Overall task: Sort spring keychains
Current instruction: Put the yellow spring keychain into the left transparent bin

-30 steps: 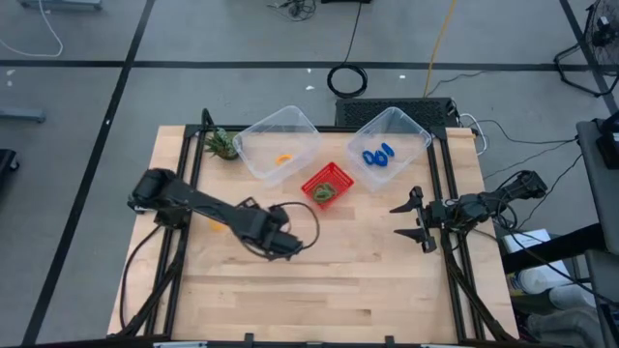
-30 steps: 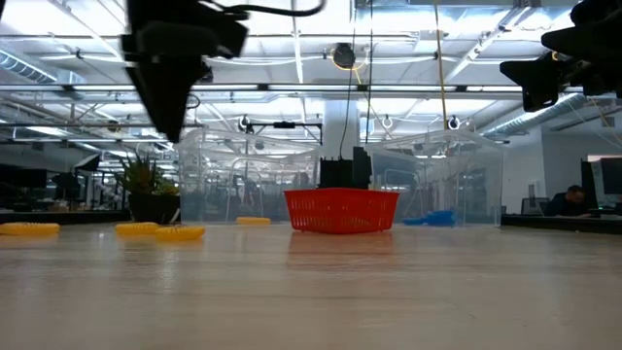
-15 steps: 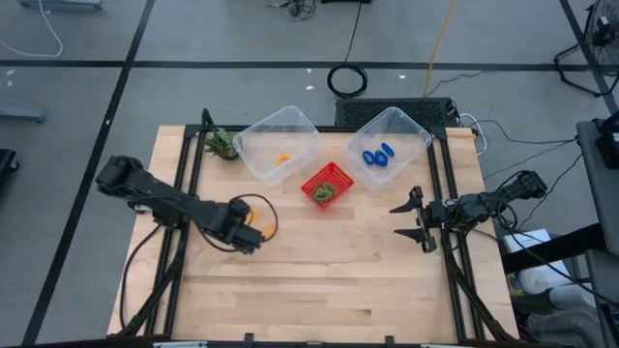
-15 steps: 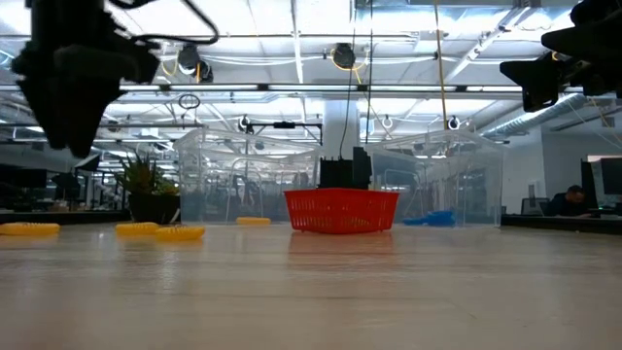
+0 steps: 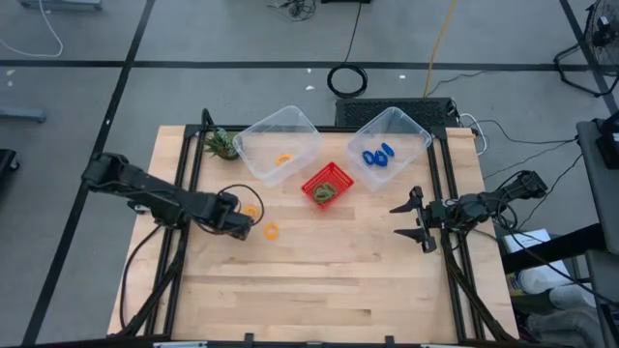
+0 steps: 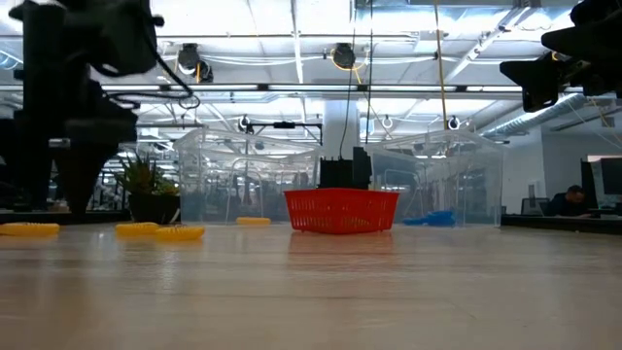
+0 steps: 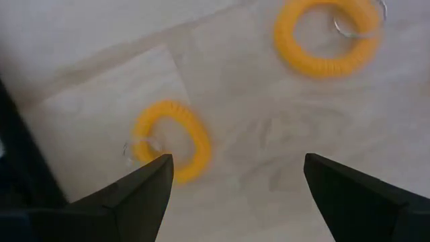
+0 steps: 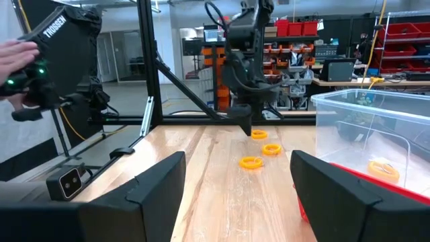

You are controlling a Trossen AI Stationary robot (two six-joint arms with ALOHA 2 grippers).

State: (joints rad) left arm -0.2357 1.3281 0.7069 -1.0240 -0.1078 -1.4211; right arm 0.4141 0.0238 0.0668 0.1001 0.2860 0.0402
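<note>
Three orange spring keychains lie flat on the table at its left. Two of them show in the left wrist view, one (image 7: 171, 140) beside a finger and one (image 7: 327, 35) farther off. My left gripper (image 5: 239, 223) points down over them, open, touching nothing. Another orange keychain (image 5: 283, 159) lies in the left clear bin (image 5: 253, 133). Blue keychains (image 5: 377, 155) lie in the right clear bin (image 5: 411, 126), and green ones in the red basket (image 5: 327, 186). My right gripper (image 5: 416, 220) waits open at the table's right edge.
A small green plant (image 5: 221, 145) stands at the far left corner. The black frame rails (image 5: 189, 164) run along the table's sides. A person's hand (image 8: 20, 54) holds a device beyond the table. Bare wood spreads over the near half (image 5: 329, 280).
My left gripper has moved toward the table's left edge and come down, rolling about its own axis, and stays open. It now hangs over the orange keychains, which have not moved.
</note>
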